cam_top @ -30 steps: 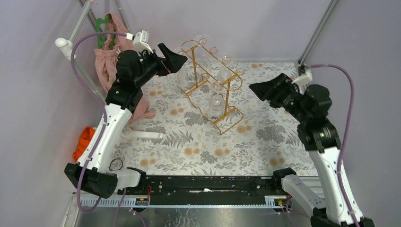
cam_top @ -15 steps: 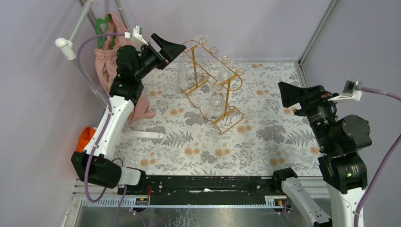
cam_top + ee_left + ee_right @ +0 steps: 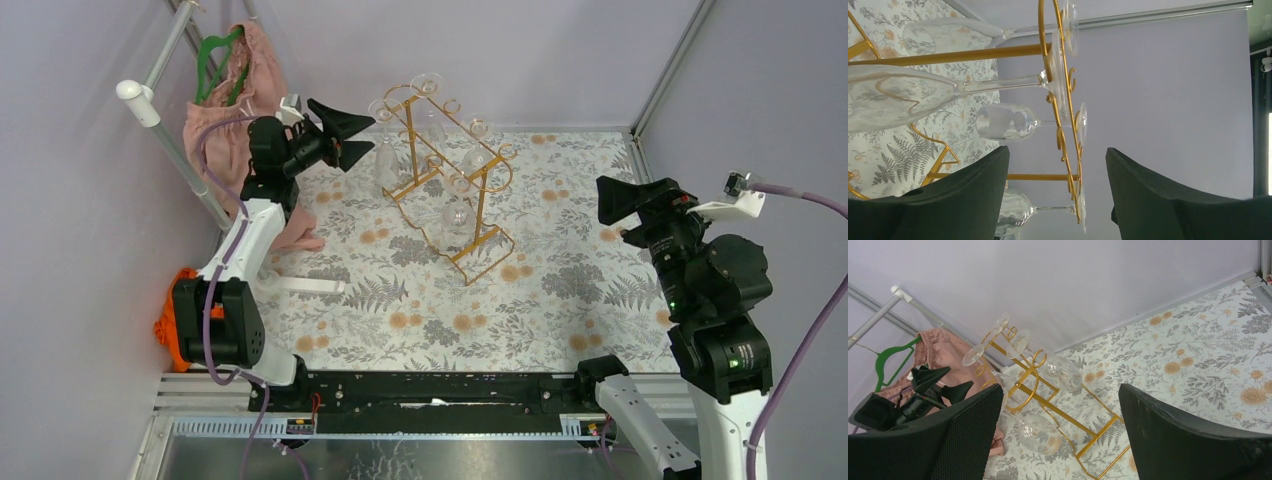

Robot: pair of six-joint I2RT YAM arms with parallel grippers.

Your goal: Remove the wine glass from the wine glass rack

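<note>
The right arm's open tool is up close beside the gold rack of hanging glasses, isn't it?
No: it is the open left tool close beside the gold rack of hanging glasses; the right tool is far off to the side. The top view shows this.

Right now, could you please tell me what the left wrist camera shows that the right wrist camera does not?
Only the left wrist view shows the glasses up close, stems hooked in loops of the gold rack. Only the right wrist view shows the pink cloth, the green hanger, the clothes rail and the open right gripper. Both show the rack, hanging glasses, the open left gripper, the floral table cover and the grey wall.
</note>
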